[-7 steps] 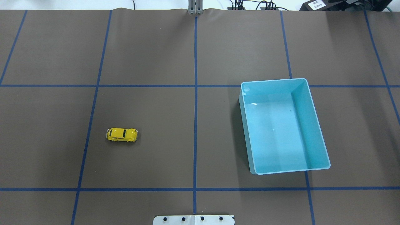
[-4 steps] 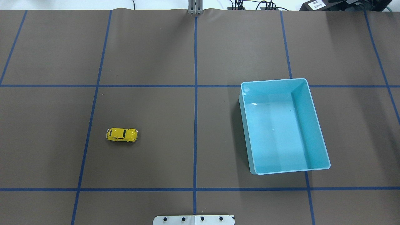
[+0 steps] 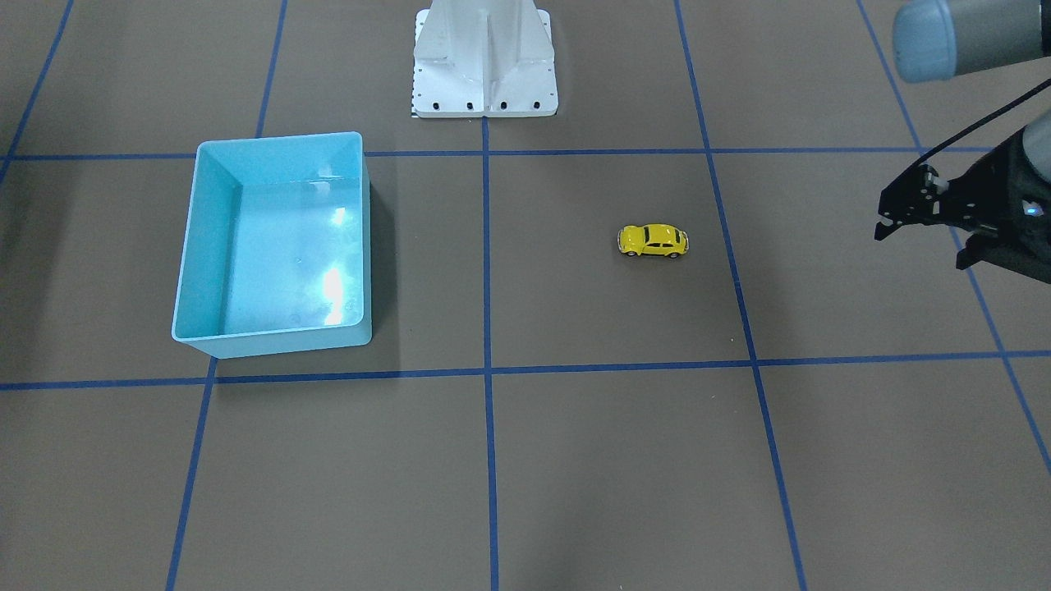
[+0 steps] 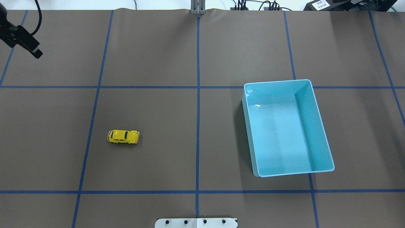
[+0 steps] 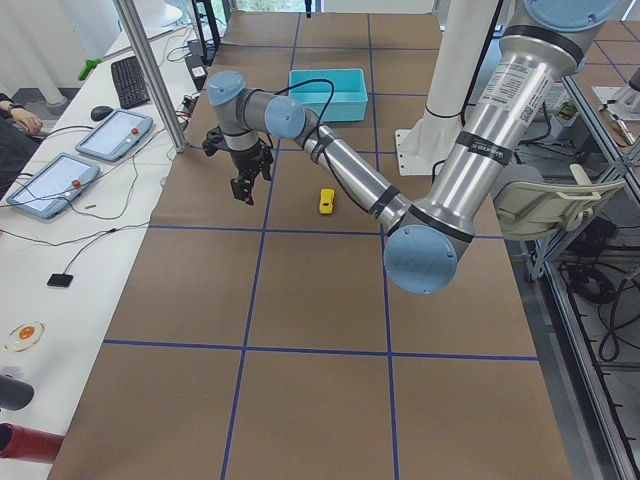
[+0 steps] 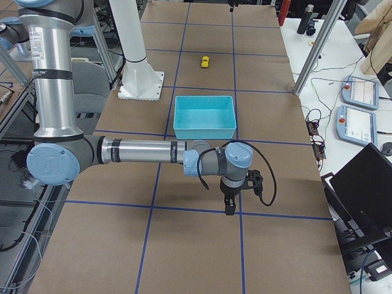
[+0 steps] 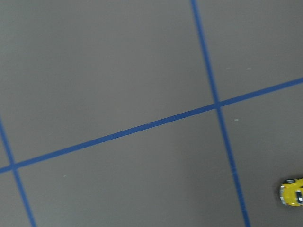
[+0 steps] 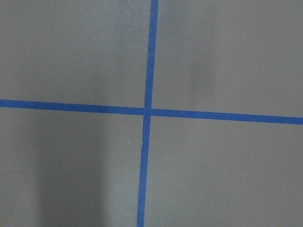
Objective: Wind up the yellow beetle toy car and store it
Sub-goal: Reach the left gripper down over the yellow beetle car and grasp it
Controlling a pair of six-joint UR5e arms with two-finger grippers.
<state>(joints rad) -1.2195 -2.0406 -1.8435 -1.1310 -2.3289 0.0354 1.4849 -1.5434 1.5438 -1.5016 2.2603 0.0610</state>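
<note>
The yellow beetle toy car (image 4: 123, 136) stands alone on its wheels on the brown mat, left of the centre line. It also shows as the car (image 3: 653, 240), small in the side views (image 5: 326, 201) (image 6: 205, 61), and at the lower right edge of the left wrist view (image 7: 292, 191). My left gripper (image 3: 920, 249) hovers open and empty, far out to the car's side (image 4: 35, 52). My right gripper (image 6: 229, 208) hangs over bare mat beyond the light blue bin (image 4: 278, 81); it looks empty, but I cannot tell whether it is open or closed.
The bin (image 3: 279, 138) is empty and sits slightly askew on the robot's right half. The white base plate (image 3: 484, 57) stands at the robot's edge. Blue tape lines grid the mat. Tablets and a keyboard (image 5: 130, 80) lie on a side desk.
My left gripper has come into the overhead view at the top left corner. The car and the bin have not moved.
</note>
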